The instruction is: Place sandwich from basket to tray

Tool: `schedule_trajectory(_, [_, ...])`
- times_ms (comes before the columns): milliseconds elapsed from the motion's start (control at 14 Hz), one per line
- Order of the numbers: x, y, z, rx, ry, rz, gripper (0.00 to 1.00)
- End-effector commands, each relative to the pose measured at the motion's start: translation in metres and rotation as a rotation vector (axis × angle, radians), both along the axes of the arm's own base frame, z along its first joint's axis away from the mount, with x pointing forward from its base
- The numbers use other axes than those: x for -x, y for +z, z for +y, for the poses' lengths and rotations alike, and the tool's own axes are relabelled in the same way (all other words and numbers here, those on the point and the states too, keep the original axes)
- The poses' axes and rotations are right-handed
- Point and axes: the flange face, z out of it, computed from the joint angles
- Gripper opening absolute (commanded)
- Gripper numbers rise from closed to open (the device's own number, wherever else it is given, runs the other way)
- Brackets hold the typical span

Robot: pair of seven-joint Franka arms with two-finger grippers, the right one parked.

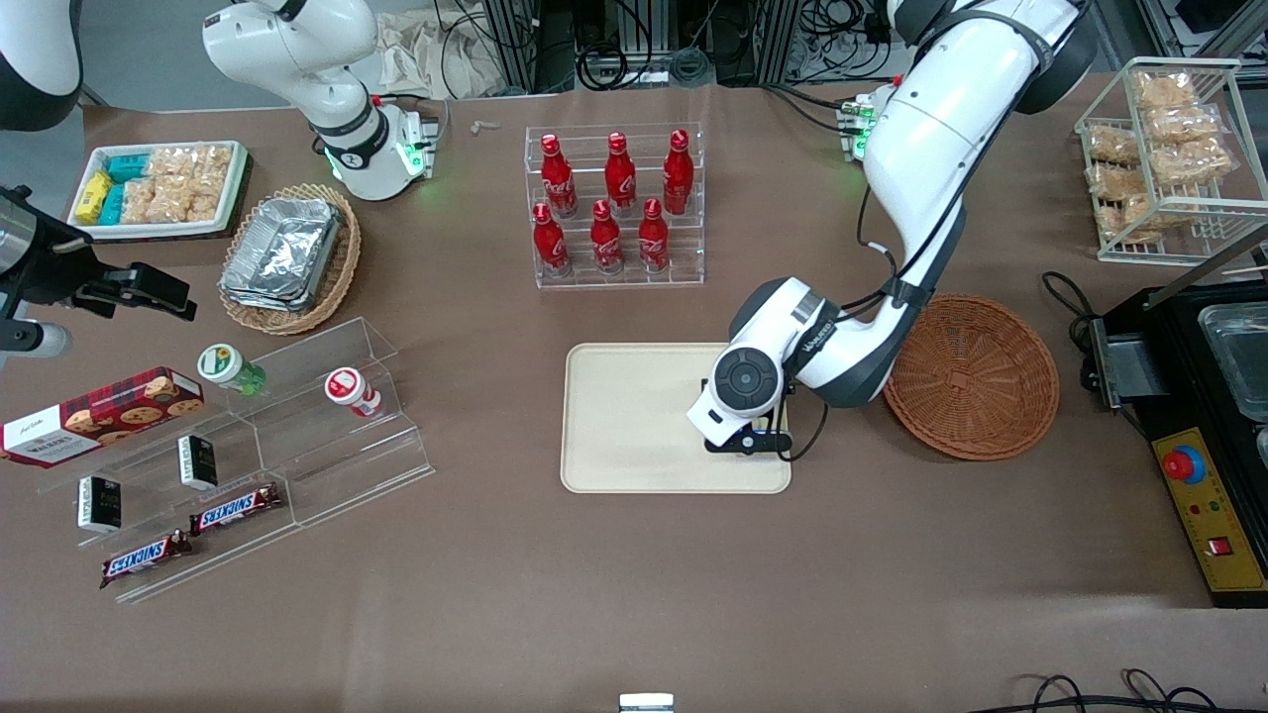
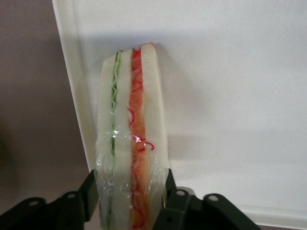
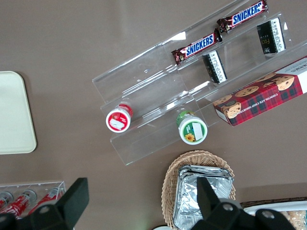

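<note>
Front view: tool (image 1: 750, 442) low over the tray (image 1: 634, 426), at its edge nearest the round basket (image 1: 976, 381), which stands just beside the tray on the tabletop (image 1: 634, 594). Left wrist view: both fingers (image 2: 89, 191) clamp the sandwich (image 2: 132, 143), held edge-up with its tip over the tray's cream surface.

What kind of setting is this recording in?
Probably a lab mock-up of a snack shop: cola bottles in a clear rack, Snickers bars on acrylic steps, cabling along the table edge. The claw holds the sandwich over the tray.
</note>
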Motion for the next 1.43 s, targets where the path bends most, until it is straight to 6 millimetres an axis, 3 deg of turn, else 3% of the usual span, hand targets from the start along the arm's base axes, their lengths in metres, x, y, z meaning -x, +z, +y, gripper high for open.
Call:
schedule_trajectory(0, [-0.01, 0.017, 0.008, -0.035, 0.121, -0.026, 1.0])
schedule_trajectory(214, [-0.027, 0.071, 0.046, -0.072, 0.159, -0.044, 1.0])
schedule_trajectory(286, [-0.032, 0.098, 0.059, -0.06, 0.159, -0.07, 1.0])
schedule_trajectory(571, [-0.057, 0.171, 0.151, -0.041, 0.162, -0.076, 1.0])
schedule_trajectory(857, [-0.061, 0.23, 0.234, -0.014, 0.09, -0.067, 1.0])
schedule_trajectory(1071, [-0.059, 0.262, 0.276, 0.012, 0.026, -0.081, 1.0])
schedule_trajectory(1357, [-0.047, 0.308, 0.308, 0.059, -0.08, -0.103, 1.0])
